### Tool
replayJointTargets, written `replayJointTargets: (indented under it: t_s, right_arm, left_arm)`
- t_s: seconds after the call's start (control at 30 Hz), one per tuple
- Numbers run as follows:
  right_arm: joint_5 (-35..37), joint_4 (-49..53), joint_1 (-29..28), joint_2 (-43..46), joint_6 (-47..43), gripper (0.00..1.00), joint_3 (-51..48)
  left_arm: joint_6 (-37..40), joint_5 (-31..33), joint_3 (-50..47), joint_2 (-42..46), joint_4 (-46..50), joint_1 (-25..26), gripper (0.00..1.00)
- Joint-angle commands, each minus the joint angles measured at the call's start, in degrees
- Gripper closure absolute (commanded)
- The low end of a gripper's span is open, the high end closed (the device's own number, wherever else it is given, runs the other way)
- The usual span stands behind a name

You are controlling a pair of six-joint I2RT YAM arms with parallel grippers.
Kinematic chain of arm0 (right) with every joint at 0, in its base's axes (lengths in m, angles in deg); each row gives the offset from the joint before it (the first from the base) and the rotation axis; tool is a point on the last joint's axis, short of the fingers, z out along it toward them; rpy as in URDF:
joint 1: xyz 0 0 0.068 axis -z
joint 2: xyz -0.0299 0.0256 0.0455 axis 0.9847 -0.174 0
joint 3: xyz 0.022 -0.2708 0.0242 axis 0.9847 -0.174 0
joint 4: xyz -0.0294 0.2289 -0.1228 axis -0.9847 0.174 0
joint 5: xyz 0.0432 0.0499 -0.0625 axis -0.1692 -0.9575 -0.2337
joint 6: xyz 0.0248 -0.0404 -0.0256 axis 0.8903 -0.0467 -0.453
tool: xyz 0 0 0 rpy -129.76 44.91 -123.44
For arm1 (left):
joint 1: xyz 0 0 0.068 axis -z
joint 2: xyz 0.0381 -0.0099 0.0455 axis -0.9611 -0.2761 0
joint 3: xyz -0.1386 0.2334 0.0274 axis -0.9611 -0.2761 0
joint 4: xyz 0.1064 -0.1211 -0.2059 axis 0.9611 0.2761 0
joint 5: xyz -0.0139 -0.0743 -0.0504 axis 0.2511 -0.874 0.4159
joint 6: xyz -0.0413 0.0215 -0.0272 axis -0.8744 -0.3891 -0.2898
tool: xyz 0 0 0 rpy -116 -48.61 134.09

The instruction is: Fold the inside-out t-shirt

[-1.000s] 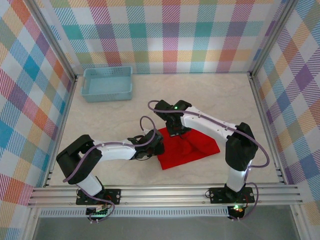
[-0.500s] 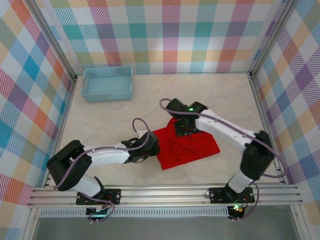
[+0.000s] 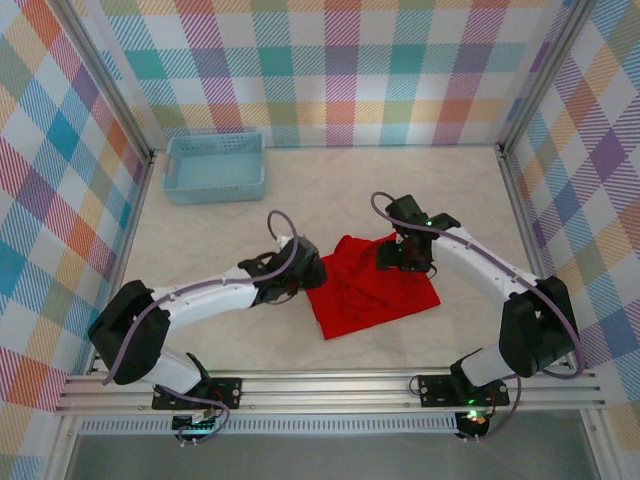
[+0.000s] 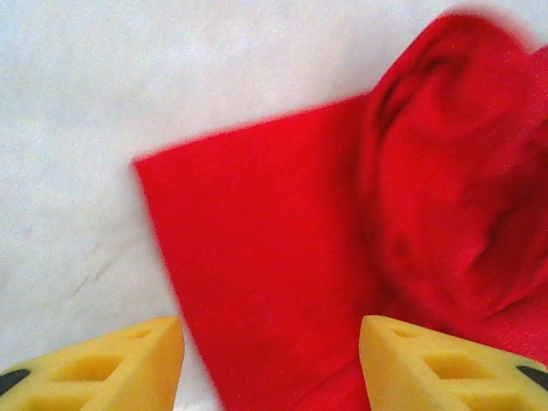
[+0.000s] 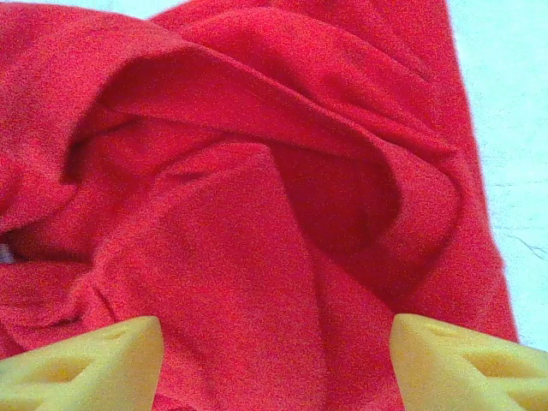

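The inside-out t-shirt (image 3: 365, 297) lies in a rumpled, partly folded red bundle at the middle of the table. My left gripper (image 3: 314, 274) is at its left edge, open. In the left wrist view the yellow fingers (image 4: 120, 364) straddle a flat corner of the t-shirt (image 4: 274, 248), with nothing gripped between them. My right gripper (image 3: 396, 256) hovers over the bundle's upper right, also open. In the right wrist view its fingertips (image 5: 462, 364) stand wide apart above a raised, hollow fold of the t-shirt (image 5: 257, 205).
A light-blue plastic basket (image 3: 215, 168) stands at the back left corner. Checked walls and metal rails close the table on three sides. Bare marble tabletop (image 3: 440, 190) lies behind the shirt and to its right.
Both grippers have opened. The right gripper let go of the cloth and swung right across the shirt. The left gripper moved up along the shirt's left edge. The shirt's top is now bunched.
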Motion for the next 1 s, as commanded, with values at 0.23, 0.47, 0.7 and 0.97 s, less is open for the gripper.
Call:
replayJointTargets:
  t_s: [0.23,0.47,0.7,0.97]
  right_arm:
    - [-1.3,-8.7,-0.2,-2.0,0.3,0.34,-4.2]
    - [-4.8,-13.1,-0.2,0.6,0.8,0.55,-8.7]
    - [-5.8,-15.2,-0.4,4.4,1.1,0.73,-12.8]
    - [-3.3,-15.6,-4.6,11.3,0.0,0.95,-15.5]
  left_arm:
    - [8.6,-9.3,27.3,-21.4,8.6,-3.3,0.4]
    - [7.3,-9.3,38.4,-30.9,13.7,-3.3,0.47]
    - [6.3,-10.6,41.8,-33.8,13.7,-3.4,0.64]
    - [4.8,-13.1,41.4,-34.4,12.0,-6.5,0.98]
